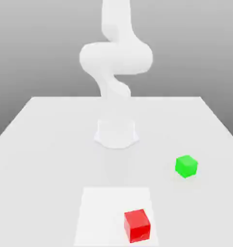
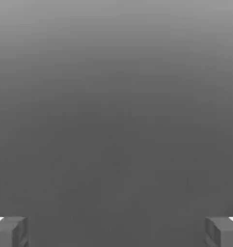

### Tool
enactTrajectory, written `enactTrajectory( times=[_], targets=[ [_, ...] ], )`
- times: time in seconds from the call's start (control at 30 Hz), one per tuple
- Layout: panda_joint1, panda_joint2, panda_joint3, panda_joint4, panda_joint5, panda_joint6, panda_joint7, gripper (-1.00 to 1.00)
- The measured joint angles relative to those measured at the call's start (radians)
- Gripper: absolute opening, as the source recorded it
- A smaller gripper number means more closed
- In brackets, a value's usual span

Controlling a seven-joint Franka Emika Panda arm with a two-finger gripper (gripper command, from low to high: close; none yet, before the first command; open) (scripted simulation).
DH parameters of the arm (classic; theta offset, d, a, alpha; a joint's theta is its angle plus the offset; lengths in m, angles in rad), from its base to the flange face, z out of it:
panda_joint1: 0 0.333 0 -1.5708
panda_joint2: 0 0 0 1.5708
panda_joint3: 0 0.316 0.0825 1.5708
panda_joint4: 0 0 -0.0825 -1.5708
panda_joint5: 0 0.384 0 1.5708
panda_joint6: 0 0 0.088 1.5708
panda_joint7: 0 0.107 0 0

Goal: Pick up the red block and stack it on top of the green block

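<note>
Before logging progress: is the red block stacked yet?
No. The red block rests on the table, apart from the green block.

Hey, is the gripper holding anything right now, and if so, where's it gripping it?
Nothing is held. The gripper is open, and the small glossy red cube and small glossy green cube sit apart on the white table.

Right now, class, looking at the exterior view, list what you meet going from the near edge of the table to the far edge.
red block → green block → the arm's round white base, standing farthest back on the table.
</note>
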Motion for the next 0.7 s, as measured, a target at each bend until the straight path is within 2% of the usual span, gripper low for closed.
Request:
enactTrajectory(
  times=[0.7],
  targets=[
    [0.071,0.768,0.017,-0.166,0.001,0.310,-0.126,0.00]
  ],
)
